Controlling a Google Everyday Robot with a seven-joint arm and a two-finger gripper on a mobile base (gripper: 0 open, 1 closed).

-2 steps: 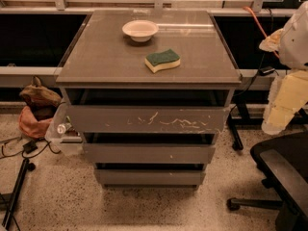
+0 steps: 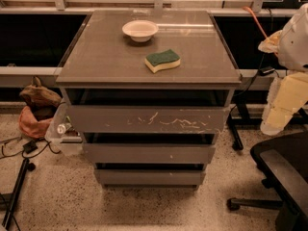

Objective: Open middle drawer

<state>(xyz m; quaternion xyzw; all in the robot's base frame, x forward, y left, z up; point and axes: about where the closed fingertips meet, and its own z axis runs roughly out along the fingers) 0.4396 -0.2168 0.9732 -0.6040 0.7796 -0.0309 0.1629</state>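
Note:
The middle drawer (image 2: 149,153) is a plain grey-brown front with a few white specks. It sits below the wider, scratched top drawer (image 2: 147,119) and above the narrowest bottom drawer (image 2: 149,177). A dark gap shows above each front. My gripper (image 2: 284,105) is the cream and white arm end at the right edge. It hangs beside the cabinet above the level of its top, well to the right of the middle drawer and touching nothing.
A white bowl (image 2: 140,30) and a green-yellow sponge (image 2: 162,60) lie on the cabinet top (image 2: 106,61). A black office chair (image 2: 281,172) stands at the lower right. Bags (image 2: 36,112), a plastic bin (image 2: 62,134) and cables lie on the floor at the left.

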